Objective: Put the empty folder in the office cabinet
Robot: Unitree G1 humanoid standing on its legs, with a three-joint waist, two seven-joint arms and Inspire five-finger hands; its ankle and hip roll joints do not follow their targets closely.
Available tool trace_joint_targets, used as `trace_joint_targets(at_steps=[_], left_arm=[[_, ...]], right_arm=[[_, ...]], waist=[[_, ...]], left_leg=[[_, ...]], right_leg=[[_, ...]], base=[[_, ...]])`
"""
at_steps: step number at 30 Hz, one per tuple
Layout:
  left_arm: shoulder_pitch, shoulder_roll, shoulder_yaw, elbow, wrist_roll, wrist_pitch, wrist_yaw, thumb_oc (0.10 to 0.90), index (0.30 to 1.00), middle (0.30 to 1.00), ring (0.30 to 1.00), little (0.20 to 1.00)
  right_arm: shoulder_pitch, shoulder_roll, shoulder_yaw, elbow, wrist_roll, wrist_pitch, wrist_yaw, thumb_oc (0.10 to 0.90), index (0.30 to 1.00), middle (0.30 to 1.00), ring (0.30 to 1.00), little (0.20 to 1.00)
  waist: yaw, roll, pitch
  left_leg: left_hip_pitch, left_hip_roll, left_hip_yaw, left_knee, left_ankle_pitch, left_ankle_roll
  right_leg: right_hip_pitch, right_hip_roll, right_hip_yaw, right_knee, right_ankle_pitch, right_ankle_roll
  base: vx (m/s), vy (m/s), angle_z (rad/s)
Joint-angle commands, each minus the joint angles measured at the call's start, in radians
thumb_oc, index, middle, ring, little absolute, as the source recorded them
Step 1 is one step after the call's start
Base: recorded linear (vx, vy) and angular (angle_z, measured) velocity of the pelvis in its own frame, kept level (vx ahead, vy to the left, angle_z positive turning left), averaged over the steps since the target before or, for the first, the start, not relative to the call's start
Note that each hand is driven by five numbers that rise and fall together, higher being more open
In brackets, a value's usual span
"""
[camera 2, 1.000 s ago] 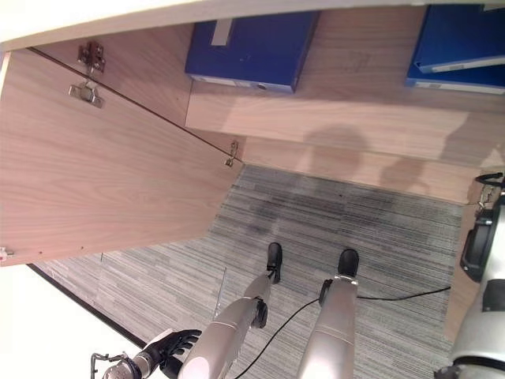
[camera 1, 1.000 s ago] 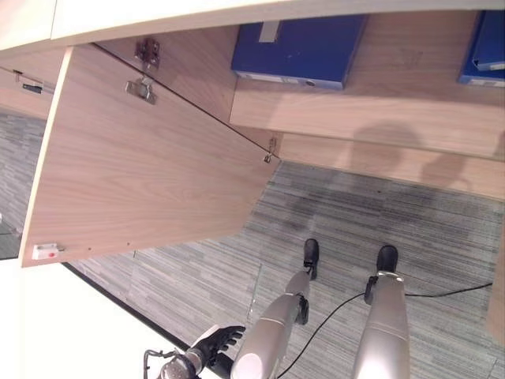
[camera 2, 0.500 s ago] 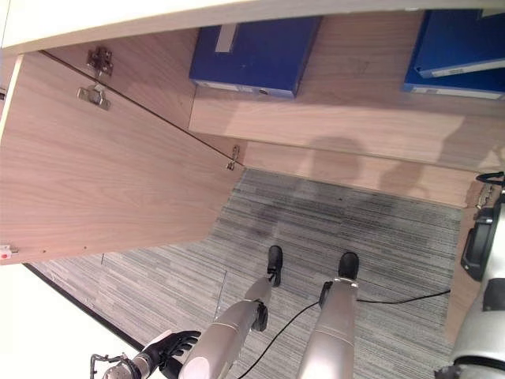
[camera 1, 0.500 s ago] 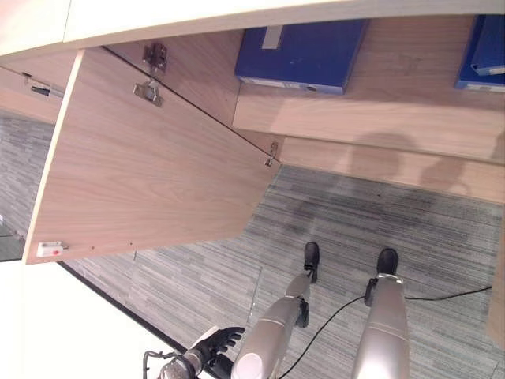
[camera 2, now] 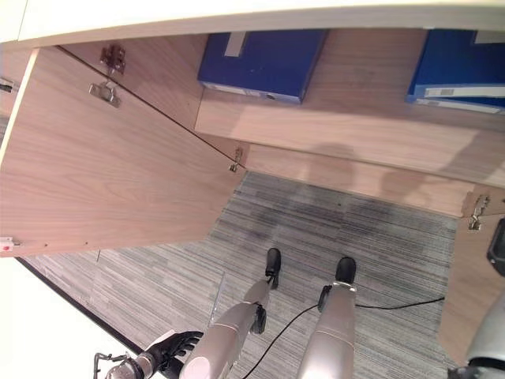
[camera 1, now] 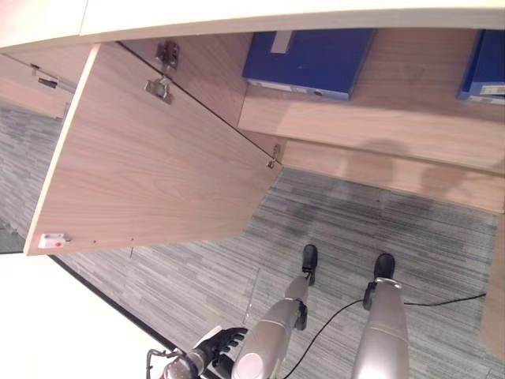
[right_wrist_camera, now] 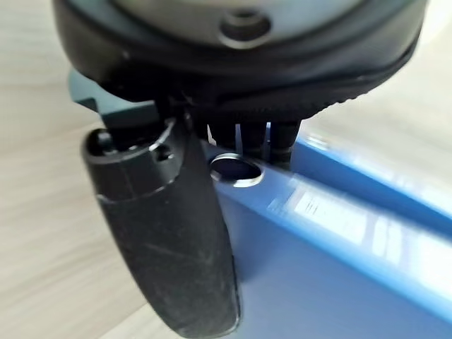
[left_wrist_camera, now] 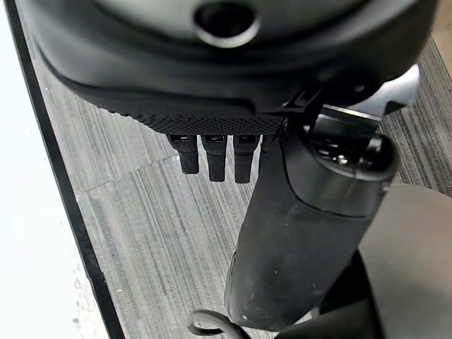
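A blue folder (right_wrist_camera: 318, 275) with a ring hole in its spine lies right past my right hand (right_wrist_camera: 169, 233) on pale wood. The thumb reaches along the folder's face and the straight fingers (right_wrist_camera: 244, 133) stand over the spine, so the hand is open. In the right eye view two blue folders (camera 2: 461, 63) lie stacked on the cabinet shelf (camera 2: 347, 118) at the upper right. A third blue folder (camera 1: 304, 59) lies further left on that shelf. My left hand (camera 1: 221, 343) hangs open and empty low at my side over the carpet.
The cabinet's left door (camera 1: 150, 174) stands wide open over the grey carpet (camera 1: 355, 229). Its right door (camera 2: 469, 292) also stands open at the right edge, its hinge (camera 2: 473, 212) showing. A white surface (camera 1: 63, 332) borders the lower left.
The whole picture has shifted slightly, so the camera moved. My right forearm has drawn off toward the right edge, baring the right door's hinge. The left hand has stayed put.
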Motion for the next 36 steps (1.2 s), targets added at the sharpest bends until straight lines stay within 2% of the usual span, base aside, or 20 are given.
trace_joint_targets(at_steps=[1, 3, 8, 12, 26, 29, 36], left_arm=[[-0.019, 0.017, -0.018, 0.087, -0.023, 0.031, -0.005, 0.800, 0.900, 0.900, 0.900, 0.900], [0.005, 0.015, -0.002, 0.070, -0.037, 0.037, -0.012, 0.800, 0.900, 0.900, 0.900, 0.900], [0.041, 0.006, 0.000, 0.044, -0.048, 0.046, -0.024, 0.800, 0.900, 0.900, 0.900, 0.900], [0.053, 0.005, 0.003, 0.023, -0.057, 0.054, -0.033, 0.800, 0.900, 0.900, 0.900, 0.900], [0.098, 0.006, 0.013, -0.024, -0.079, 0.078, -0.058, 0.800, 0.900, 0.900, 0.900, 0.900], [0.108, -0.003, 0.007, -0.022, -0.063, 0.081, -0.067, 0.800, 0.900, 0.900, 0.900, 0.900], [0.112, -0.014, 0.015, -0.002, -0.045, 0.091, -0.070, 0.800, 0.900, 0.900, 0.900, 0.900]], right_arm=[[-0.082, -0.162, 0.192, -0.022, -0.108, -0.008, -0.008, 0.800, 0.900, 0.900, 0.900, 0.900], [-0.108, -0.187, 0.225, -0.014, -0.133, 0.022, -0.006, 0.800, 0.900, 0.900, 0.900, 0.900], [-0.117, -0.223, 0.262, 0.018, -0.160, 0.046, 0.007, 0.800, 0.900, 0.900, 0.900, 0.900], [-0.084, -0.245, 0.241, 0.018, -0.161, 0.045, 0.003, 0.800, 0.900, 0.900, 0.900, 0.900], [0.143, -0.226, 0.040, 0.024, -0.190, 0.051, -0.011, 0.800, 0.900, 0.900, 0.900, 0.900], [0.206, -0.210, -0.011, 0.024, -0.196, 0.050, -0.014, 0.800, 0.900, 0.900, 0.900, 0.900], [0.302, -0.166, -0.093, 0.012, -0.206, 0.041, -0.020, 0.800, 0.900, 0.900, 0.900, 0.900]], waist=[[0.005, -0.037, -0.061], [0.016, -0.052, -0.083], [0.032, -0.056, -0.102], [0.037, -0.060, -0.114], [0.065, -0.069, -0.160], [0.066, -0.077, -0.169], [0.067, -0.099, -0.191]], left_leg=[[0.175, 0.028, -0.025, 0.037, -0.283, -0.029], [0.193, 0.026, -0.034, 0.024, -0.280, -0.029], [0.216, 0.026, -0.048, 0.008, -0.269, -0.033], [0.232, 0.027, -0.060, 0.001, -0.266, -0.031], [0.276, 0.031, -0.093, -0.003, -0.263, -0.033], [0.278, 0.029, -0.095, -0.005, -0.253, -0.033], [0.298, 0.032, -0.094, -0.004, -0.258, -0.028]], right_leg=[[0.101, 0.042, -0.085, -0.154, 0.003, 0.062], [0.129, 0.040, -0.096, -0.179, 0.010, 0.061], [0.185, 0.041, -0.121, -0.233, 0.025, 0.058], [0.223, 0.047, -0.136, -0.253, 0.028, 0.055], [0.353, 0.060, -0.179, -0.353, 0.044, 0.047], [0.375, 0.059, -0.186, -0.387, 0.066, 0.049], [0.415, 0.068, -0.188, -0.410, 0.072, 0.047]], base=[[0.02, -0.031, 0.08], [0.02, -0.007, 0.09], [0.02, -0.008, 0.09], [0.02, -0.006, 0.06], [0.00, 0.012, 0.07], [-0.01, 0.019, 0.05], [0.01, 0.010, -0.01]])
